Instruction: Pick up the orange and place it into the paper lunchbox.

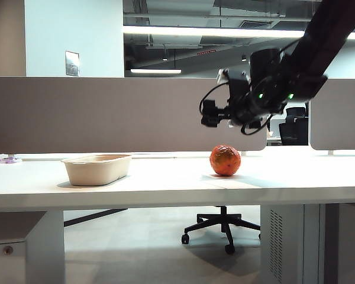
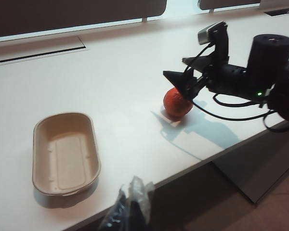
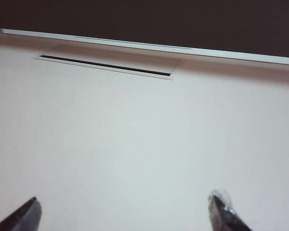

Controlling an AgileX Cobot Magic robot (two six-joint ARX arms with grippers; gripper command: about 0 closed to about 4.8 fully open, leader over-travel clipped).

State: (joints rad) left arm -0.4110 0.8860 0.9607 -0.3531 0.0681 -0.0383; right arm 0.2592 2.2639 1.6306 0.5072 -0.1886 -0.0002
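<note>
The orange (image 1: 225,160) rests on the white table, right of the middle; in the left wrist view the orange (image 2: 177,104) is partly covered by the right arm. The beige paper lunchbox (image 1: 97,168) stands empty to its left, an oblong lunchbox (image 2: 65,156) near the table's front edge. My right gripper (image 1: 210,113) hangs open a little above the orange, slightly left of it, and the same gripper (image 2: 176,83) shows over the fruit. In its own view the right gripper (image 3: 125,214) has wide-apart fingertips (image 3: 224,211) over bare table, with no orange visible. My left gripper (image 2: 130,209) stays off the table's front edge, film-wrapped tips together, holding nothing.
A grey partition (image 1: 106,112) runs along the table's back edge. A cable slot (image 3: 106,65) lies in the tabletop near it. An office chair (image 1: 222,228) stands under the table. A small purple item (image 1: 3,158) lies at the far left.
</note>
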